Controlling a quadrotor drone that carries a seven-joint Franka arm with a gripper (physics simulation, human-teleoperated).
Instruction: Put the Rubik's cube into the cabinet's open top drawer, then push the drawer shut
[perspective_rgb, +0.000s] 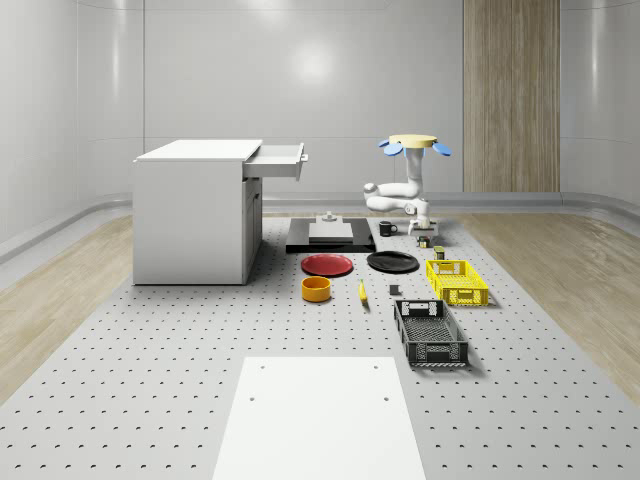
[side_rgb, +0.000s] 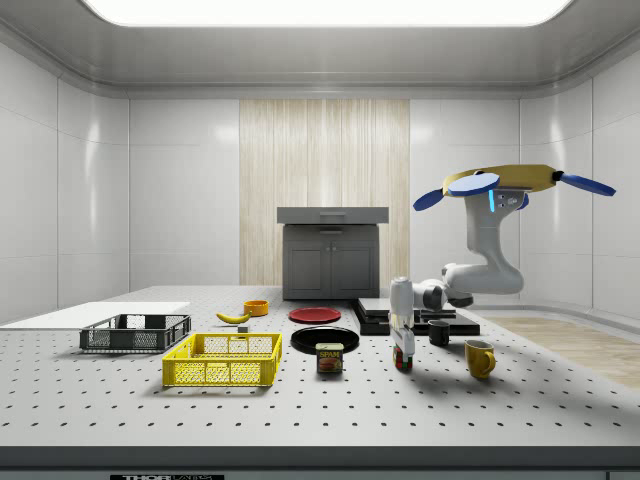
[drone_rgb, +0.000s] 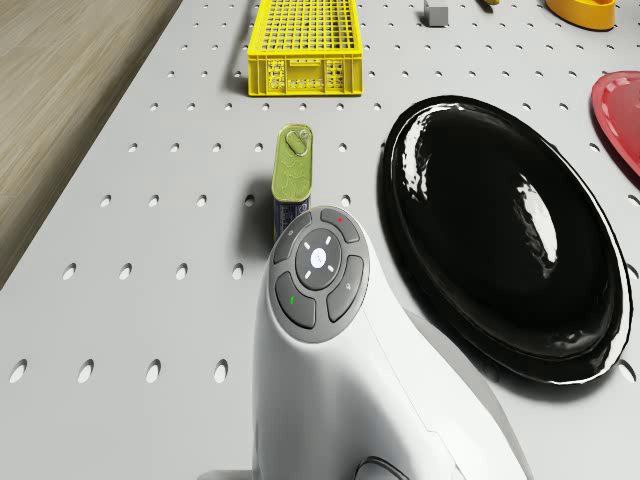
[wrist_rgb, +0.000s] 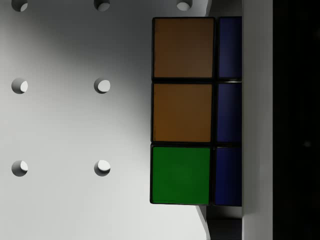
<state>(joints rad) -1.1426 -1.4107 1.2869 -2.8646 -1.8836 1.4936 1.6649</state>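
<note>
We note a matt grey perforated table (perspective_rgb: 150, 380) and a highly glossy black plate (drone_rgb: 500, 230). The yellow crate (drone_rgb: 303, 45) looks plastic; the wall panel (perspective_rgb: 510, 95) looks wooden.

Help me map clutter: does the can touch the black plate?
Apart. The drone view shows bare table between the can and the black plate.

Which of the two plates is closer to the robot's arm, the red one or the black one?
The black plate. It lies right beside the arm, while the red plate sits farther off, toward the cabinet.
</note>
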